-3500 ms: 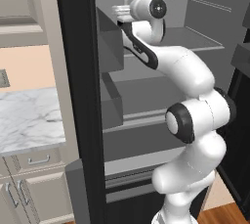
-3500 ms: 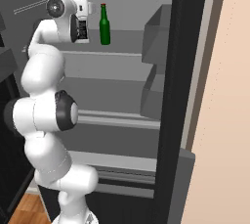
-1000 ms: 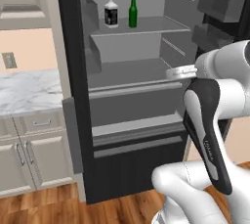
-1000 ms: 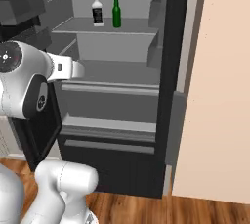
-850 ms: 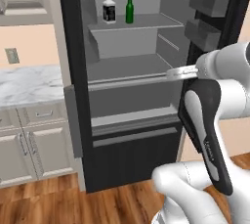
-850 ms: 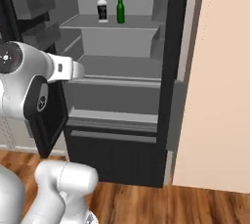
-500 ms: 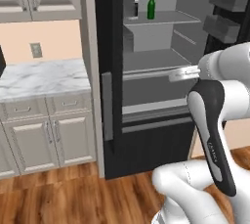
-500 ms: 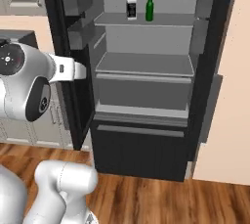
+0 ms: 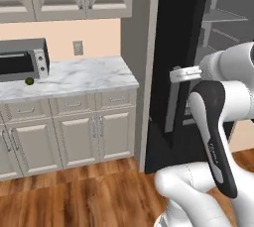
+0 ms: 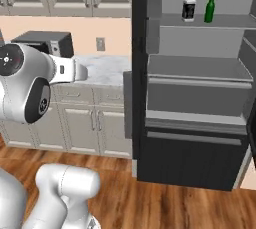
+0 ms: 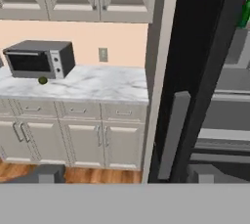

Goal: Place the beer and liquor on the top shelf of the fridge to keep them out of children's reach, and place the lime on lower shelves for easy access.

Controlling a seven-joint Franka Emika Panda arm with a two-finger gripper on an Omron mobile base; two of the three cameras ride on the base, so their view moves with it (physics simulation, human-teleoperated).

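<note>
Arm folded back, wrist level, jaws apart and empty, facing counter (image 11: pixel 97 85); lime (image 11: pixel 43 80) beside toaster oven (image 11: pixel 39 59).

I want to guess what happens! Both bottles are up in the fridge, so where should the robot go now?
Probably toward the small round dark green lime on the marble counter beside the silver toaster oven; the open gripper holds nothing, and the lime isn't shelved yet.
</note>
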